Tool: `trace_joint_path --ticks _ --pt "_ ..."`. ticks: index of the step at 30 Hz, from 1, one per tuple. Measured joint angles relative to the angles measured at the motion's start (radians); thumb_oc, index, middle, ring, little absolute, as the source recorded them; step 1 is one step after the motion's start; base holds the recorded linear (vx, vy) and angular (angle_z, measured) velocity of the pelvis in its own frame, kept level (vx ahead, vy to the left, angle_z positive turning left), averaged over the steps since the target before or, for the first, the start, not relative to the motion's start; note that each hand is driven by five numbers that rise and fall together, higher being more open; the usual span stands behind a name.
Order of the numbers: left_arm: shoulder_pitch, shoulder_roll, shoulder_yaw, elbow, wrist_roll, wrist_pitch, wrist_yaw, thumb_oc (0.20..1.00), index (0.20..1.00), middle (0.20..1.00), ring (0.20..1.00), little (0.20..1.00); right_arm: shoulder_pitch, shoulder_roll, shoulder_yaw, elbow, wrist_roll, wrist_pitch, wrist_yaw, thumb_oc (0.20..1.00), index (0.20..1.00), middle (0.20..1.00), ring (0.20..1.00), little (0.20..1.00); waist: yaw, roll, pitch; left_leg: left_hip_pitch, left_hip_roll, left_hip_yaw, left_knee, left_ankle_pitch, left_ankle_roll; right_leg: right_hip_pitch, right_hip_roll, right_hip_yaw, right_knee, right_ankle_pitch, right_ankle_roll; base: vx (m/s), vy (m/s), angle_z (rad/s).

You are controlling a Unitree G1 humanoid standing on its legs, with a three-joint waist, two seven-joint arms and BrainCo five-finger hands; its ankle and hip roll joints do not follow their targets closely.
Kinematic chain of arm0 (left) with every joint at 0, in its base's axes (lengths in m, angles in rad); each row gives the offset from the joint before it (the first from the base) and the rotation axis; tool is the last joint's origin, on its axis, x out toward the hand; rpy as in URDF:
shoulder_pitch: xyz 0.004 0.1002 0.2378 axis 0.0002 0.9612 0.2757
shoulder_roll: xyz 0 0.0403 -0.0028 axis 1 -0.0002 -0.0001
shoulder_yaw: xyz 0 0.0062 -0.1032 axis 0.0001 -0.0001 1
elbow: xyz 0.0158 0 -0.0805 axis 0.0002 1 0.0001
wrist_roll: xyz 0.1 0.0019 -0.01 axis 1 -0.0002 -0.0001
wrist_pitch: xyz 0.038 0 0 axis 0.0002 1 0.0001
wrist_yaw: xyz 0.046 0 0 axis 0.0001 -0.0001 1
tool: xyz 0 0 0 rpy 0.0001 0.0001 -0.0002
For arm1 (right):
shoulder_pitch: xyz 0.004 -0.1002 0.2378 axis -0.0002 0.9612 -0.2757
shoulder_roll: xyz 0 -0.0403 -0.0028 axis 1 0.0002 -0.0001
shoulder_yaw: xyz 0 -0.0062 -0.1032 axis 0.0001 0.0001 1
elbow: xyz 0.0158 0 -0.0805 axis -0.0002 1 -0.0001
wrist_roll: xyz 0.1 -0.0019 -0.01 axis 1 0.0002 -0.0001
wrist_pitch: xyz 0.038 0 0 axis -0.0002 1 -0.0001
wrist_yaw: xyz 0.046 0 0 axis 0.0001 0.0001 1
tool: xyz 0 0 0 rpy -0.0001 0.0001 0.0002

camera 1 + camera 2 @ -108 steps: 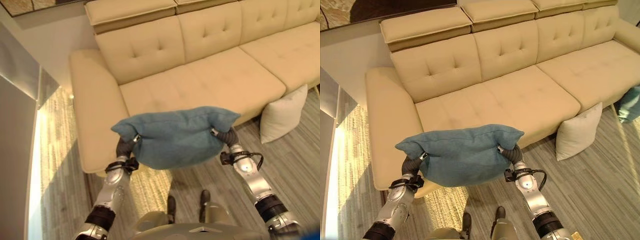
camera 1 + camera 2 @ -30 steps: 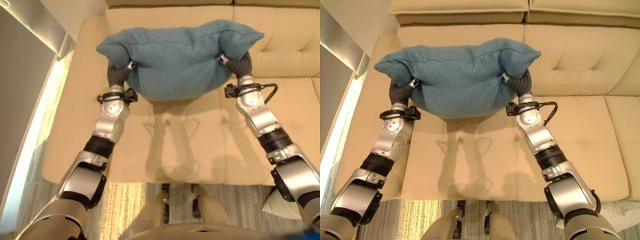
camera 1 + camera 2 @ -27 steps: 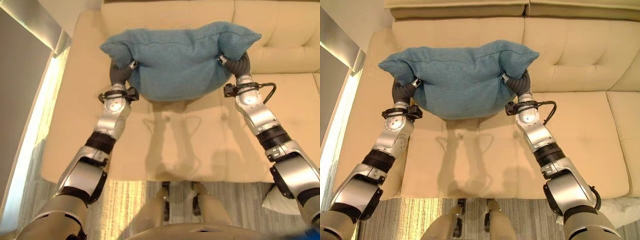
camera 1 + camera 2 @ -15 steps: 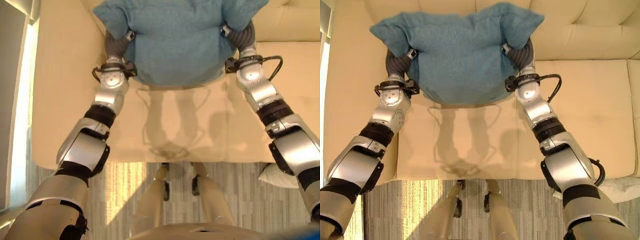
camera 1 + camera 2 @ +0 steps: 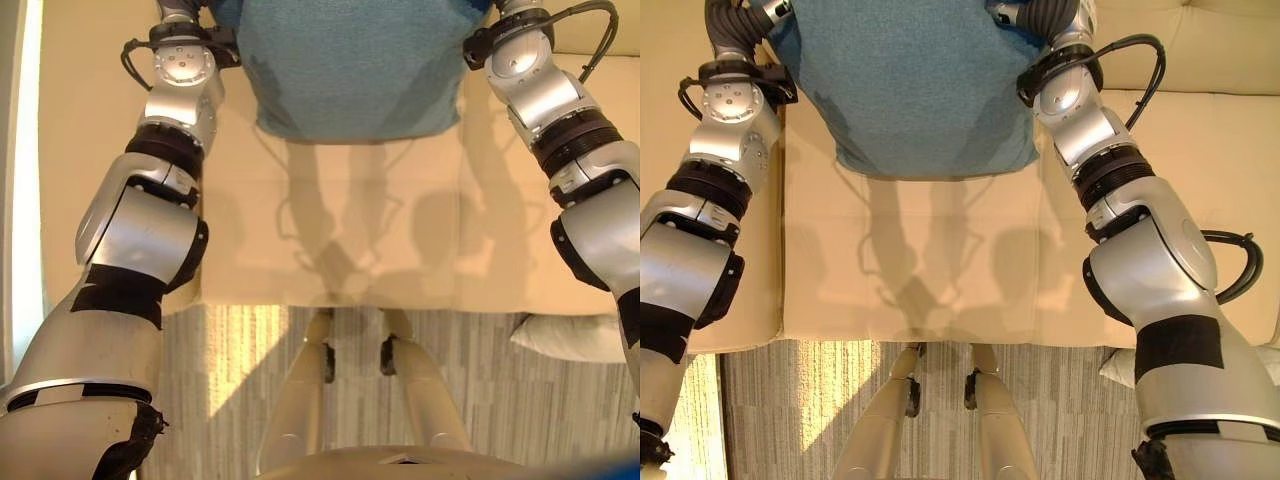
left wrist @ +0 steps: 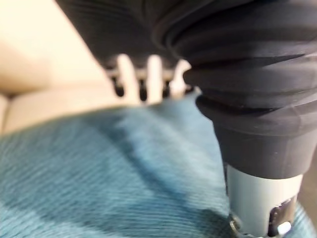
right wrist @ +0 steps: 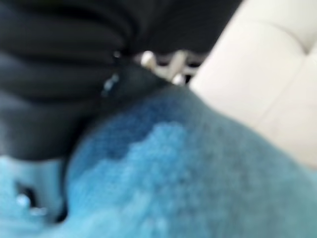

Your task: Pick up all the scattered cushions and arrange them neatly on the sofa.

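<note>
The robot has the blue cushion between both arms on the sofa seat, toward the seat's back edge, so this cushion is set down; the left hand lies with fairly straight fingers against the cushion's top, though whether they grip cannot be told; the right hand is pressed into the fabric, and its state cannot be told either; a white cushion lies on the floor by the seat's front right corner, left to collect
</note>
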Motion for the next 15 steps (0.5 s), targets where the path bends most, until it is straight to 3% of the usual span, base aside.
trace_joint_path --ticks 6,15 --pt "-0.058 0.045 -0.031 0.007 0.0 0.001 -0.018 1.0 1.0 1.0 1.0 1.0 -0.032 -0.045 0.007 0.046 0.083 0.016 0.053 1.0 1.0 1.0 1.0 1.0 0.017 0.0 0.0 -0.003 0.005 -0.033 -0.004 0.013 -0.019 -0.001 0.003 -0.025 0.014 -0.001 0.0 0.03 -0.011 0.11" --pt "0.015 0.225 -0.003 -0.008 -0.011 -0.001 -0.066 1.0 1.0 1.0 1.0 1.0 -0.003 -0.204 -0.041 0.019 0.167 -0.002 0.072 1.0 1.0 1.0 1.0 1.0 0.029 0.0 0.0 -0.005 0.003 -0.048 -0.004 0.016 -0.015 -0.003 0.001 -0.028 0.022 -0.003 0.003 0.02 0.014 0.04"
